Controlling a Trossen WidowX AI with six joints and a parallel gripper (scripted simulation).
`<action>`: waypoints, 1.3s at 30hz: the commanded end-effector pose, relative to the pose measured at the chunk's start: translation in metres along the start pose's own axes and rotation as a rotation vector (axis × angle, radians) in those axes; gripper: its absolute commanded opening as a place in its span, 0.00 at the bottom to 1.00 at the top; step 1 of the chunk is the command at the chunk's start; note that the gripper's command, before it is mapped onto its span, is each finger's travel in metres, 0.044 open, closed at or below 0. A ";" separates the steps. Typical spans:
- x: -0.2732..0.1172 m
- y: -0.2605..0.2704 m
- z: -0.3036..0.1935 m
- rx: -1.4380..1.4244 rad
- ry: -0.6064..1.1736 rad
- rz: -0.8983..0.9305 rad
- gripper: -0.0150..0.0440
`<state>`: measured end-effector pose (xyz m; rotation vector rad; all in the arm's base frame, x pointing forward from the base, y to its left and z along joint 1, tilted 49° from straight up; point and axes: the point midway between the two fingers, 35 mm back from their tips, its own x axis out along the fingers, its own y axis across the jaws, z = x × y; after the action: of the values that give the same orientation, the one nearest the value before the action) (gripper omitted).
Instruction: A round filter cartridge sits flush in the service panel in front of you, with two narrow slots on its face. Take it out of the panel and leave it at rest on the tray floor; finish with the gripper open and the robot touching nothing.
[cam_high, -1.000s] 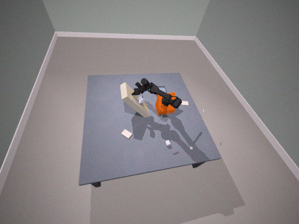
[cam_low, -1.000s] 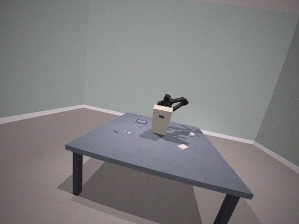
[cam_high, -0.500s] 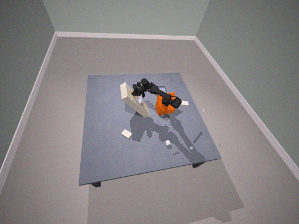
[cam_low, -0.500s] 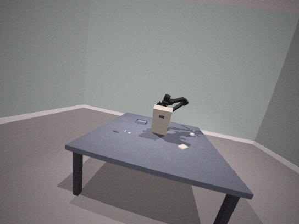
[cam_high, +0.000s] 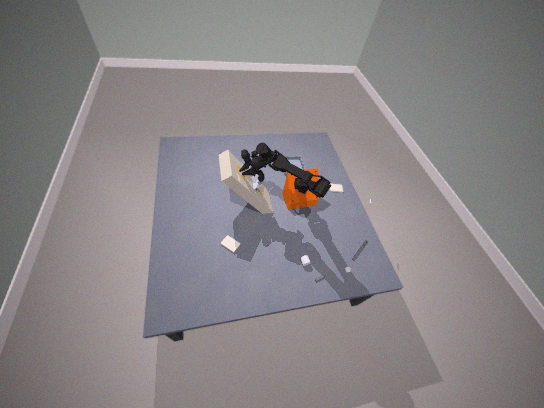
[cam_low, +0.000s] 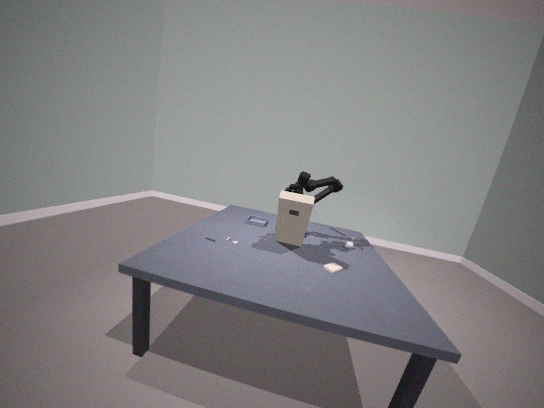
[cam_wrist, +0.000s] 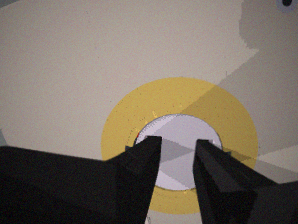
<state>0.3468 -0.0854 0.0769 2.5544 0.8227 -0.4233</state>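
The round white filter cartridge (cam_wrist: 178, 125) sits inside a yellow ring (cam_wrist: 181, 95) on the beige service panel (cam_high: 244, 192) (cam_low: 294, 229) (cam_wrist: 65, 60). My gripper (cam_wrist: 177, 143) (cam_high: 251, 175) is shut on the cartridge, with its fingertips at the two slots, which they hide. Dark notches show at the left and right of the ring's inner edge in the wrist view, and a small red mark shows at the cartridge's upper left edge. Whether the cartridge stands out from the panel cannot be told. The grey-blue tray (cam_low: 257, 225) lies on the table away from the gripper.
An orange block (cam_high: 301, 196) stands beside the panel, under the arm. Pale flat blocks (cam_high: 230, 243) (cam_low: 333, 268), a white cube (cam_high: 306, 260) and dark rods (cam_high: 360, 250) lie on the table (cam_high: 190, 295) (cam_low: 240, 280). A dark round fastener (cam_wrist: 286, 2) shows on the panel.
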 end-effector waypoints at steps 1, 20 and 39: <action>0.008 0.000 -0.002 -0.001 -0.009 -0.007 0.25; 0.008 0.000 -0.002 -0.022 -0.008 -0.007 0.25; 0.008 0.000 -0.002 -0.022 -0.008 -0.007 0.25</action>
<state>0.3468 -0.0854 0.0769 2.5530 0.8226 -0.4224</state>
